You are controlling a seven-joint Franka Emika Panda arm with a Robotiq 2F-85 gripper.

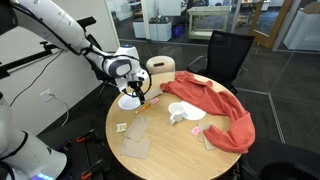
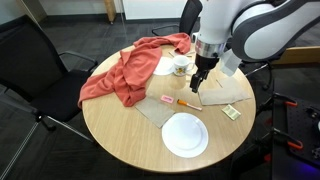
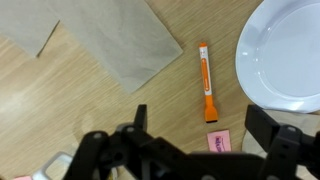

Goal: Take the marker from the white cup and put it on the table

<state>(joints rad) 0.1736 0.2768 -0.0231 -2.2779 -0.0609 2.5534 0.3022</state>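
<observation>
The marker (image 3: 205, 80), a slim white stick with an orange cap, lies flat on the light wood table (image 3: 60, 100) between a grey sheet and the white plate. It also shows in an exterior view (image 2: 187, 101). My gripper (image 3: 203, 125) hangs open and empty just above it, with a finger on each side. In an exterior view the gripper (image 2: 200, 82) is a little above the table top (image 2: 120, 130). The white cup (image 2: 181, 66) stands behind the gripper next to the red cloth. It also shows in an exterior view (image 1: 177, 113).
A flat white plate (image 3: 285, 55) lies next to the marker, near the table edge (image 2: 185, 135). Grey paper sheets (image 3: 120, 35) and a small pink note (image 3: 218, 143) lie nearby. A red cloth (image 2: 125, 70) covers part of the table. Black chairs (image 2: 35, 60) stand around it.
</observation>
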